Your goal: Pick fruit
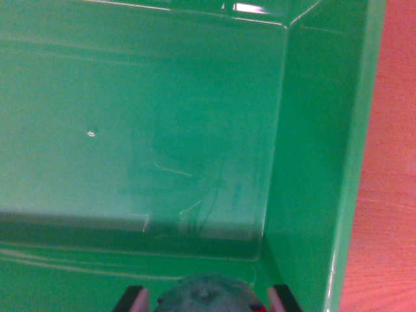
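Gripper (207, 304) at the bottom edge, only 2 fingertips in view; each finger (135, 300) pale pinkish-grey with a black outer edge; a small red mark by the right one

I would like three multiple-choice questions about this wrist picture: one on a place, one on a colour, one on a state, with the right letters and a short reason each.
1. Where does the orange-red wooden surface show?
A. along the wrist view's right edge
B. along the wrist view's left edge
C. across the top

2. What colour is the bin?
A. blue
B. green
C. white

3. What is between the fingers of the gripper?
A. nothing
B. a flat sheet of paper
C. a round dark bluish-green fruit

Answers: 1 A, the wood lies beyond the bin's wall on the wrist view's right. 2 B, its floor and walls are green. 3 C, the round fruit sits between the two fingertips at the bottom edge.
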Robot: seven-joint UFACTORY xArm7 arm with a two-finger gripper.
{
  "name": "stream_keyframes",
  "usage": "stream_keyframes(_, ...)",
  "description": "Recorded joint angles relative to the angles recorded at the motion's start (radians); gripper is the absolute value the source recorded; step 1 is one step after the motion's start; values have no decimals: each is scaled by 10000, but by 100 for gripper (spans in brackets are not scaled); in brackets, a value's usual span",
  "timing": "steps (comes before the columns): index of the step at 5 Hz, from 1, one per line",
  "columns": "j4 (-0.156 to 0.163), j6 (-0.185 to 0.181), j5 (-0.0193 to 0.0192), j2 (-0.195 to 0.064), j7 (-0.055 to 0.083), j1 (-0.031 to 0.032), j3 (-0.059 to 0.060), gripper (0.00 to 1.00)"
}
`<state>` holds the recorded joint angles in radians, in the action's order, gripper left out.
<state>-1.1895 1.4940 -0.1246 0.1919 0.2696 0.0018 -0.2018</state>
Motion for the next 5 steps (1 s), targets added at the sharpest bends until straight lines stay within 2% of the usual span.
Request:
stream_keyframes(2, -167, 294, -11, 128, 5, 18, -3, 100)
stream_keyframes(5, -202, 356, -13, 155, 7, 21, -4, 100)
